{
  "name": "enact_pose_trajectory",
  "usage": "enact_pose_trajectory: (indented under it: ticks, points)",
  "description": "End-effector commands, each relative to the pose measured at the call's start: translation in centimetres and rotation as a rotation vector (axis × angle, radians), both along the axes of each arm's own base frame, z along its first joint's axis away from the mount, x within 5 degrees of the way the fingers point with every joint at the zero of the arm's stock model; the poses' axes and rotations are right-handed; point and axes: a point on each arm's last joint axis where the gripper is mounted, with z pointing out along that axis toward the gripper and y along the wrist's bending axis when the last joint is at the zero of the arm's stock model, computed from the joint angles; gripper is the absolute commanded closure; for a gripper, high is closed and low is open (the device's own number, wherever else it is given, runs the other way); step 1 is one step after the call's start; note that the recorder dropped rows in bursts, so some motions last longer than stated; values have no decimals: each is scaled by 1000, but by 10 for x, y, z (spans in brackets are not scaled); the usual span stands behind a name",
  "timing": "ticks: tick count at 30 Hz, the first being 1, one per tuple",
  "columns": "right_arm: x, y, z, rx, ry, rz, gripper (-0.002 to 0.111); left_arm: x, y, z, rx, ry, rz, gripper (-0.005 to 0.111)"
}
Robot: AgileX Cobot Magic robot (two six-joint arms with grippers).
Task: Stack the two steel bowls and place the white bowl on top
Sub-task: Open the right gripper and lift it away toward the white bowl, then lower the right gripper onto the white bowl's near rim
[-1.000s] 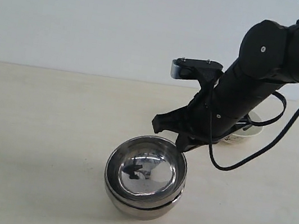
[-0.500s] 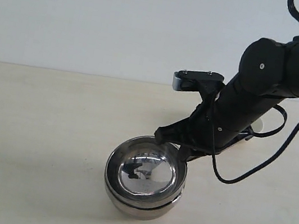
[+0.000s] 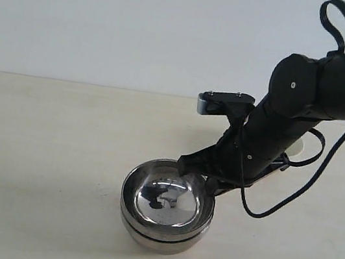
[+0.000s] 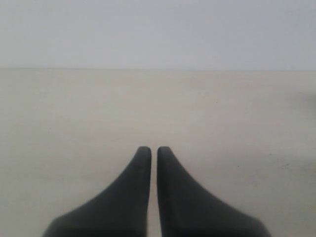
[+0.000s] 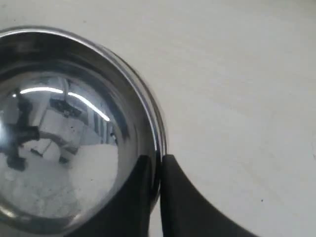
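Two steel bowls sit nested near the table's front, the upper steel bowl inside the lower steel bowl. My right gripper is down at the stack's far right rim. In the right wrist view the right gripper is shut empty, its closed fingertips at the upper steel bowl's rim. The white bowl is only a pale sliver behind the right arm. My left gripper is shut on nothing over bare table, and is outside the exterior view.
The beige table meets a plain white wall at the back. A loose black cable hangs from the right arm to the right of the bowl stack.
My right gripper has come down from just above the stack to the upper steel bowl's rim, its fingers already shut. The bowls have barely moved.
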Motion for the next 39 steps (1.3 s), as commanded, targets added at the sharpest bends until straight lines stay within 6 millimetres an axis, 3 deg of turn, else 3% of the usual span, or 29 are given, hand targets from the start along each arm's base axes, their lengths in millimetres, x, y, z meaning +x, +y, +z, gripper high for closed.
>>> enact_pose_trajectory:
  ticks: [1,8,10,13,14,20,25,33,39]
  points:
    - [1,-1,1,6,-13,-10,108,0,0,-1,1,1,4,103]
    - [0,-2,10,18,-45,0,107,0,0,-1,1,1,4,103]
    - [-1,-2,10,15,-40,4,95,0,0,-1,1,1,4,103]
    - [0,-2,10,18,-46,2,62,0,0,-1,1,1,4,103]
    - [1,-1,11,25,-59,-2,58,0,0,-1,1,1,4,103]
    - [2,-11,42,34,-204,-22,58,0,0,-1,1,1,4,103]
    - [8,-45,68,60,-245,-155,58,0,0,-1,1,1,4,103]
    - [17,-107,70,-4,-176,-291,58,0,0,-1,1,1,4,103]
    - [21,-122,71,-10,-183,-328,58,0,0,-1,1,1,4,103]
